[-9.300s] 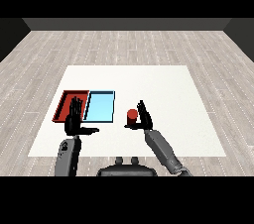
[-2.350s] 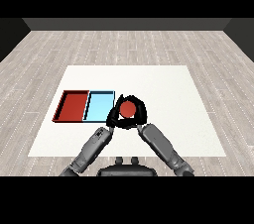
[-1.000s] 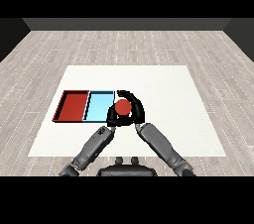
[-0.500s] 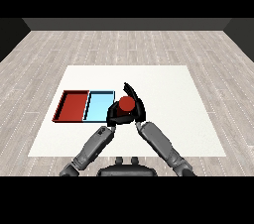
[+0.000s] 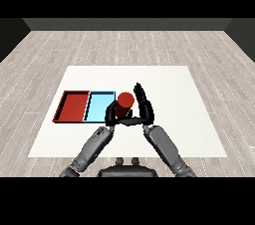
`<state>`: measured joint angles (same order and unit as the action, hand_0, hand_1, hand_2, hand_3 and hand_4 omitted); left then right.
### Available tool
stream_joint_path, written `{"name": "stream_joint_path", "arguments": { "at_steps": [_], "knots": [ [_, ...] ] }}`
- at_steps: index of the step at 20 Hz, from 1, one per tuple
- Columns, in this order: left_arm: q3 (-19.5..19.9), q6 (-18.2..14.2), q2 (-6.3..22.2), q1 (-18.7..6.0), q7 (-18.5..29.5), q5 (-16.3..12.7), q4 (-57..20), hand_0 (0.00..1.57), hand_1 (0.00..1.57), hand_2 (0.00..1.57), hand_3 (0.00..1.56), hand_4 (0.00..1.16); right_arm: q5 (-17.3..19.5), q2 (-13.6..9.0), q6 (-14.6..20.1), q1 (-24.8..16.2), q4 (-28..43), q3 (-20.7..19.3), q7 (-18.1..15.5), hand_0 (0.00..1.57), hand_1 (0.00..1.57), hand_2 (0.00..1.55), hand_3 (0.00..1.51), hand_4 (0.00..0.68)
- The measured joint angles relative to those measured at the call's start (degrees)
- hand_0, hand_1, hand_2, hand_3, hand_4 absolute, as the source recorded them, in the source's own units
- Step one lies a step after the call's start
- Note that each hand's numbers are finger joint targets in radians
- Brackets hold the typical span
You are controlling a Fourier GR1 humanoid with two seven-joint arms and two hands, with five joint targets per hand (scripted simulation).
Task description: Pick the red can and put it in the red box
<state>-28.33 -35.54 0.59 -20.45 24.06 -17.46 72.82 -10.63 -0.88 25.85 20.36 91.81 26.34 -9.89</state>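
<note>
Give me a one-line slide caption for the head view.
The left hand holds the red can beside the light blue tray, short of the red tray.

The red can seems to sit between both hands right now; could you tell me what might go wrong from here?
1. The red can sits between the left hand and the right hand, whose fingers look fairly straight; if the left hand loosens, it could slip.
2. The can hangs by the light blue tray, and the red tray lies beyond it, so an early release would likely land it in the wrong tray.
</note>
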Motion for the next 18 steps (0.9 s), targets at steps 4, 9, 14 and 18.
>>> {"name": "stream_joint_path", "arguments": {
  "at_steps": [4,9,14,18],
  "knots": [
    [2.1,0.8,0.2,-0.5,0.2,0.6,-0.6,1.57,1.57,1.57,1.47,1.13,-0.5,-2.1,-2.7,-4.6,5.2,-2.3,-0.5,0.00,0.00,0.00,0.00,0.000],
    [6.7,3.3,3.6,-0.6,-1.1,0.7,0.6,1.57,1.57,1.57,1.48,1.13,-4.1,-5.8,-6.5,-10.1,12.7,-6.7,0.6,0.00,0.00,0.00,0.00,0.000],
    [11.1,3.3,9.0,-0.9,-5.0,1.7,3.4,1.57,1.57,1.57,1.49,1.12,-6.3,-9.1,-10.1,-15.9,15.7,-10.9,-1.2,0.00,0.00,0.00,0.00,0.000],
    [15.2,4.6,14.8,-0.9,-7.6,2.1,3.3,1.57,1.57,1.57,1.49,1.11,-7.7,-10.5,-11.6,-20.1,16.0,-13.9,-2.2,0.00,0.00,0.00,0.00,0.000]
  ]
}}
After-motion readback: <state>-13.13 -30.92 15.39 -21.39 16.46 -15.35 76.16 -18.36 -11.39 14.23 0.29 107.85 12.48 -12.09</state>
